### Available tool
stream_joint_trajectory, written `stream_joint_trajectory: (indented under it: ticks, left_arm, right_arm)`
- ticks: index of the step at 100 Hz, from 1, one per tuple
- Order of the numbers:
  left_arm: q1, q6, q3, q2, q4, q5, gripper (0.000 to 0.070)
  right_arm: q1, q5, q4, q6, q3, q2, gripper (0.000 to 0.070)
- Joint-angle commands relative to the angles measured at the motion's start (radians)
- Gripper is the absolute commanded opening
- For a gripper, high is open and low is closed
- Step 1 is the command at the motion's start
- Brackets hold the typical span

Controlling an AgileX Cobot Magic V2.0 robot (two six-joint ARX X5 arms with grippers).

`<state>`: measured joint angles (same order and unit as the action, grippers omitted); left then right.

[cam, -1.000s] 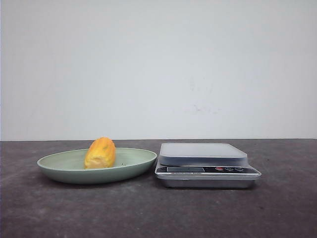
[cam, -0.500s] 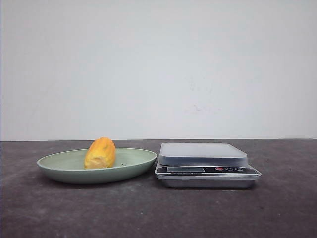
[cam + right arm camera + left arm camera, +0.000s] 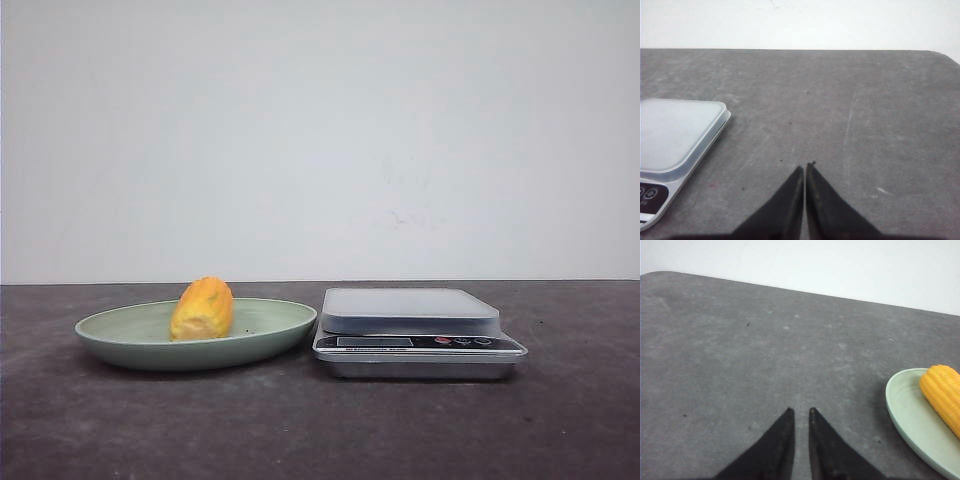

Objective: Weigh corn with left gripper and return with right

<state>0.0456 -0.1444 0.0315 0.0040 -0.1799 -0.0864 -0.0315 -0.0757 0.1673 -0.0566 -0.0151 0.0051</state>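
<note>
Front view: corn (image 3: 203, 309) lies in green plate (image 3: 120, 340) on table (image 3: 300, 430) left-centre, just beside scale (image 3: 410, 330). My left hand (image 3: 800, 412) fingertips seemingly slightly apart; right hand (image 3: 805, 166) fingertips together, both empty.

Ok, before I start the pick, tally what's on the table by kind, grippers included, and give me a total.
Corn pieces: 1, lying in the plate
Green plates: 1
Kitchen scales: 1, platform bare
Grippers: 2, the left gripper and the right gripper, both over bare table and holding nothing
Total: 5
</note>
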Motion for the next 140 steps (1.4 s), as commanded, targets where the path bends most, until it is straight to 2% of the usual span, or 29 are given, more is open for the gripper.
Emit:
stream_joint_trajectory:
  ticks: [1, 121, 140]
  left_arm:
    - [-0.002, 0.012, -0.018, -0.001, -0.005, 0.002, 0.001]
    - [-0.002, 0.02, -0.018, -0.001, -0.006, 0.009, 0.0011]
    - [-0.002, 0.015, -0.018, 0.0, -0.006, 0.009, 0.001]
  right_arm:
    - [0.002, 0.0, -0.01, 0.004, 0.002, -0.001, 0.0]
    - [0.002, -0.002, -0.014, 0.005, 0.002, -0.001, 0.0]
    - [0.0, -0.011, -0.089, -0.108, 0.002, -0.001, 0.0]
